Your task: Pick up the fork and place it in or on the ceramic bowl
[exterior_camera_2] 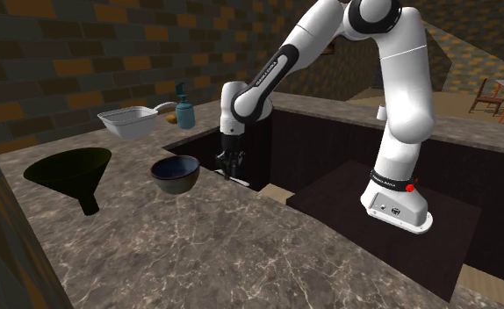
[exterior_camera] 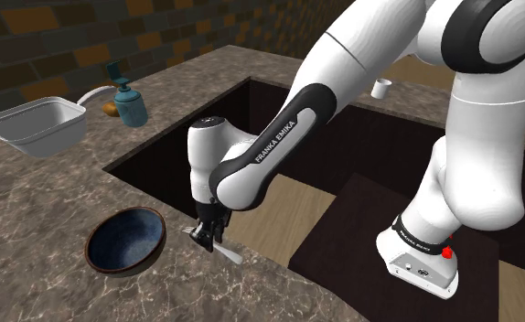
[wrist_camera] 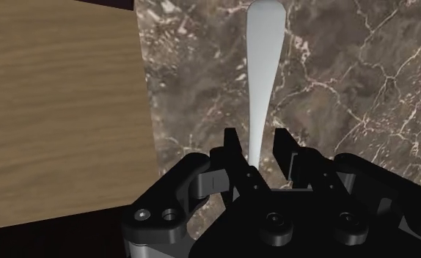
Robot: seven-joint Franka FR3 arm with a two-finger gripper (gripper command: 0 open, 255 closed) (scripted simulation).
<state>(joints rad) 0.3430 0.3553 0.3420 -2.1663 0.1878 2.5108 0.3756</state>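
Note:
A pale, plain fork (exterior_camera: 227,252) lies flat on the brown marble counter (exterior_camera: 50,201), close to the counter's edge beside the sunken opening. In the wrist view its long handle (wrist_camera: 264,59) runs straight away from the hand. My black gripper (exterior_camera: 204,236) is down at counter level over one end of the fork. Its fingers (wrist_camera: 231,146) straddle the handle with a thin gap on each side, so the gripper (wrist_camera: 257,143) is open. A dark blue bowl (exterior_camera: 126,241) with a brown rim stands upright just toward the shoulder view's left of the gripper, apart from it; the bowl (exterior_camera_2: 174,173) looks empty.
A white tub (exterior_camera: 37,123) and a teal soap bottle (exterior_camera: 129,102) stand at the back of the counter. A black funnel (exterior_camera_2: 70,171) sits to the left of the bowl. The counter drops off into a dark recess (exterior_camera: 251,119) with a wooden surface (wrist_camera: 55,110) below. A small white cup (exterior_camera: 381,88) stands far back.

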